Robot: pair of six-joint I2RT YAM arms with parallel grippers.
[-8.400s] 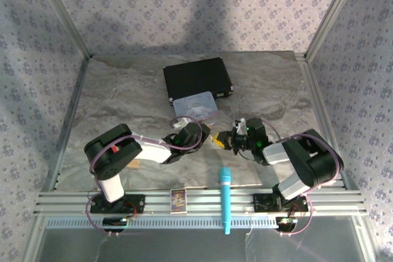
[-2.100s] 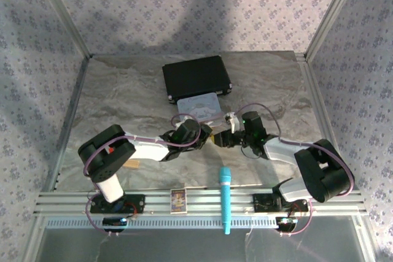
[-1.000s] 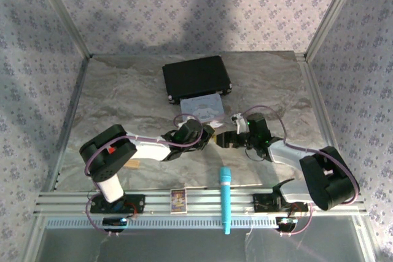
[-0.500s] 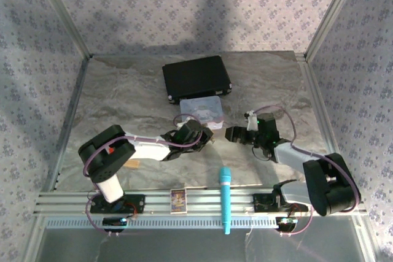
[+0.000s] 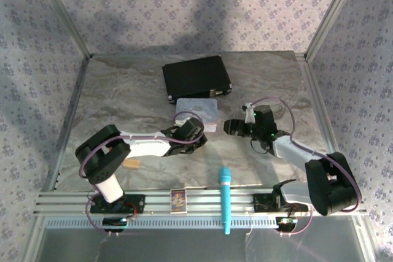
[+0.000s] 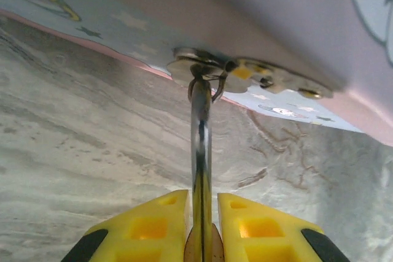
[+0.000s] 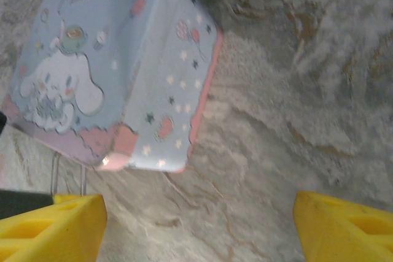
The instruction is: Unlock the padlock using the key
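The left gripper [image 6: 202,213] clamps the padlock [image 6: 201,151], its long axis aimed at the tin [image 6: 276,4]. The metal clasp sits at the tin's edge. The right gripper [image 7: 196,213], spread apart, faces the tin.

Pastel tin [image 7: 116,78], black case [image 5: 196,78]

Left gripper [image 6: 201,205]: two yellow fingers [image 6: 147,228] at the bottom edge, closed tight on the padlock.
Padlock [image 6: 201,151]: seen edge-on. A sliver of brass shows between the fingers, and a thin bright bar rises straight up from it.
Ring [image 6: 206,85]: small wire loop at the bar's top.
Clasp [image 6: 191,64]: pale flat piece at the ring, against the tin's lower edge. A second piece with a yellow patch lies just right of it.
Tin [image 6: 295,23]: pastel, star-printed, pink-rimmed, across the top.
Table [image 6: 73,121]: grey marbled surface.
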